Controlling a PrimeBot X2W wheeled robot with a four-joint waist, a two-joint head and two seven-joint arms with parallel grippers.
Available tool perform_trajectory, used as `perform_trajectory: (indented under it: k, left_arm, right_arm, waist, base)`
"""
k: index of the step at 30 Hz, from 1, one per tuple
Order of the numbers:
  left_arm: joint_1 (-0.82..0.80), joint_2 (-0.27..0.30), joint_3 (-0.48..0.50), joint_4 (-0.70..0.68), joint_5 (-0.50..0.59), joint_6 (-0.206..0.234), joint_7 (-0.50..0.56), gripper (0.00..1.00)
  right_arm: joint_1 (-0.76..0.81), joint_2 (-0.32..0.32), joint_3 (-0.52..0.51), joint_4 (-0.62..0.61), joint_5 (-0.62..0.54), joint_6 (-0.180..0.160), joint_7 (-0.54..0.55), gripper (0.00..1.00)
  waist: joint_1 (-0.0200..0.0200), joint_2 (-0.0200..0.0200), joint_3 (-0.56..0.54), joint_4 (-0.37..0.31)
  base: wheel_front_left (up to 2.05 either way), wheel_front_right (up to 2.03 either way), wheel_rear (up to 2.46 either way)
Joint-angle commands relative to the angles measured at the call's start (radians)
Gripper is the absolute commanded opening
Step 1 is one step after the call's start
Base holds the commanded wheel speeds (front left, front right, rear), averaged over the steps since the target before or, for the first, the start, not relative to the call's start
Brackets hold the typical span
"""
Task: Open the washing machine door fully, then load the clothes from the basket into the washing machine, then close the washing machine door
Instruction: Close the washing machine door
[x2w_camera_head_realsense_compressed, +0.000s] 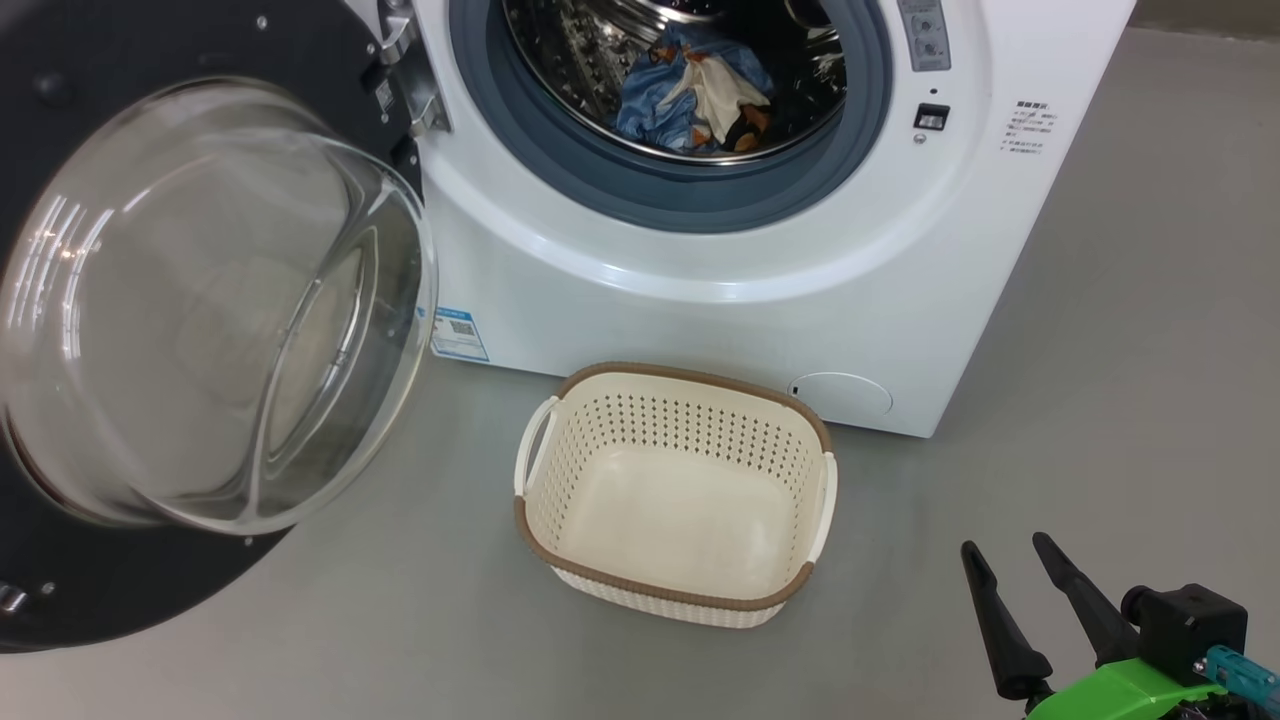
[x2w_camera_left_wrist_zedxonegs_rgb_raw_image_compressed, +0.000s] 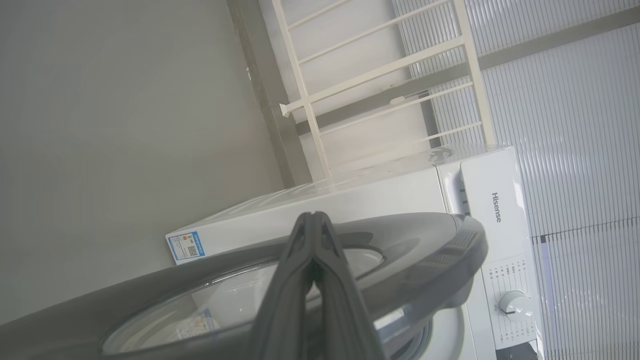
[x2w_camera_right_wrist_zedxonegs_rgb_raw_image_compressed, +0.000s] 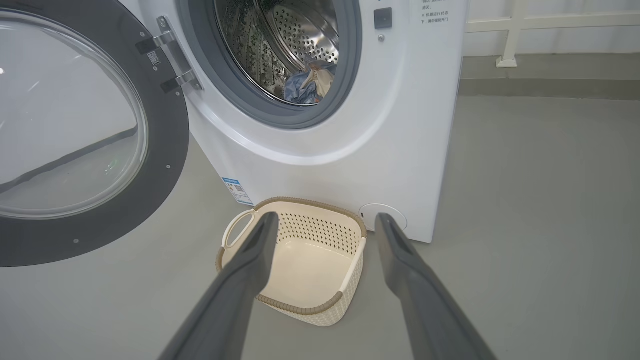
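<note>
The white washing machine (x2w_camera_head_realsense_compressed: 760, 270) stands with its round black-rimmed door (x2w_camera_head_realsense_compressed: 190, 300) swung wide to the left. Light blue and cream clothes (x2w_camera_head_realsense_compressed: 700, 95) lie inside the steel drum, and they show too in the right wrist view (x2w_camera_right_wrist_zedxonegs_rgb_raw_image_compressed: 307, 85). On the floor in front sits the cream basket (x2w_camera_head_realsense_compressed: 675, 495), with nothing in it. My right gripper (x2w_camera_head_realsense_compressed: 1005, 555) is open at the lower right, apart from the basket (x2w_camera_right_wrist_zedxonegs_rgb_raw_image_compressed: 295, 260). My left gripper (x2w_camera_left_wrist_zedxonegs_rgb_raw_image_compressed: 312, 217) is shut with nothing in it, its tips by the outer side of the door rim (x2w_camera_left_wrist_zedxonegs_rgb_raw_image_compressed: 425, 240).
Grey floor (x2w_camera_head_realsense_compressed: 1100, 400) spreads to the right of the machine. A blue label sticker (x2w_camera_head_realsense_compressed: 458, 335) marks the machine's lower front corner. In the left wrist view a white railing (x2w_camera_left_wrist_zedxonegs_rgb_raw_image_compressed: 380, 75) stands behind the machine (x2w_camera_left_wrist_zedxonegs_rgb_raw_image_compressed: 350, 195), whose control dial (x2w_camera_left_wrist_zedxonegs_rgb_raw_image_compressed: 512, 305) faces sideways.
</note>
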Motion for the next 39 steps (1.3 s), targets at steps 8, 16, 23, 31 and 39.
perform_trajectory:
  k: [8,16,23,31,39]
  left_arm:
    - [0.021,0.022,0.001,-0.122,-0.052,0.001,0.121,0.0]
    - [0.038,0.001,0.001,-0.208,-0.097,0.01,0.196,0.0]
    - [0.062,-0.037,-0.012,-0.315,-0.138,0.023,0.261,0.0]
    - [0.099,-0.077,-0.031,-0.407,-0.182,0.035,0.335,0.0]
    - [0.127,-0.144,-0.066,-0.506,-0.219,0.055,0.381,0.0]
  right_arm:
    - [-0.043,-0.013,0.016,-0.026,0.004,0.004,-0.007,1.0]
    - [-0.045,-0.013,0.013,-0.019,0.007,0.004,-0.009,1.0]
    - [-0.047,-0.012,0.009,-0.014,0.007,0.004,-0.01,1.0]
    - [-0.05,-0.009,0.013,-0.004,0.009,0.004,-0.014,1.0]
    - [-0.046,-0.005,0.022,0.004,0.011,0.004,-0.016,1.0]
  waist:
    - [0.0001,0.0,0.02,0.009]
    - [0.0001,0.0,0.025,0.012]
    - [0.0001,0.0,0.028,0.017]
    - [0.0001,0.0,0.022,0.017]
    - [0.0001,0.0,0.004,0.007]
  base:
    - [0.0,0.0,0.0]
    - [0.0,0.0,0.0]
    - [0.0,0.0,0.0]
    - [0.0,0.0,0.0]
    - [0.0,0.0,0.0]
